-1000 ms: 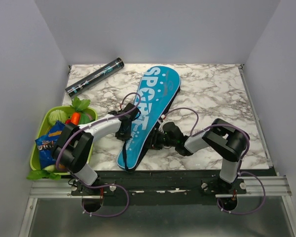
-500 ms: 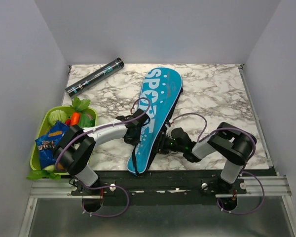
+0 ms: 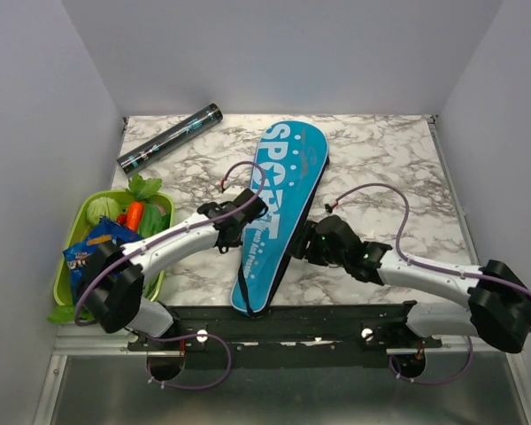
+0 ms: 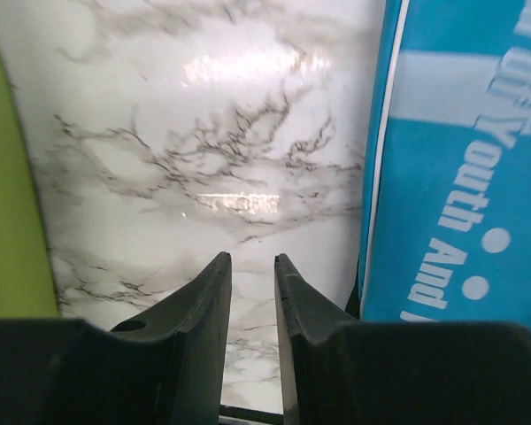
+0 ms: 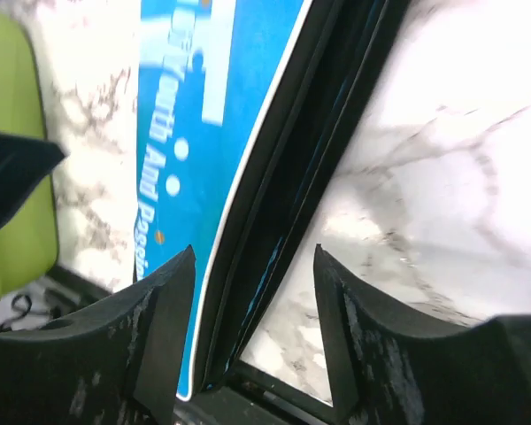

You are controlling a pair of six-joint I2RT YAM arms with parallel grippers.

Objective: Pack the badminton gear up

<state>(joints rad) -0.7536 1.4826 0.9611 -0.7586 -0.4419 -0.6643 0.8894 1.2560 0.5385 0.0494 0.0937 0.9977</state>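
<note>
The long blue "SPORT" racket cover (image 3: 279, 190) lies diagonally on the marble table, its narrow end at the near edge. My left gripper (image 3: 246, 212) is at the cover's left edge. In the left wrist view (image 4: 252, 258) its jaws stand a narrow gap apart over bare marble and hold nothing, with the cover (image 4: 460, 177) to the right. My right gripper (image 3: 311, 241) is open at the cover's right edge. In the right wrist view (image 5: 255, 252) the cover's black zip edge (image 5: 283, 204) runs between the fingers. The dark slim tube (image 3: 170, 138) lies at the far left. Rackets and shuttlecocks are out of view.
A green basket (image 3: 69, 239) with vegetables and a snack packet (image 3: 93, 252) stands at the left edge; its rim shows in the left wrist view (image 4: 9, 221). White walls close the left, far and right sides. A black rail (image 3: 292, 312) runs along the near edge.
The cover has slid and swung to the right. My left gripper came off its left edge and moved a little farther. My right arm swung its elbow out, its gripper moving right with the cover's edge.
</note>
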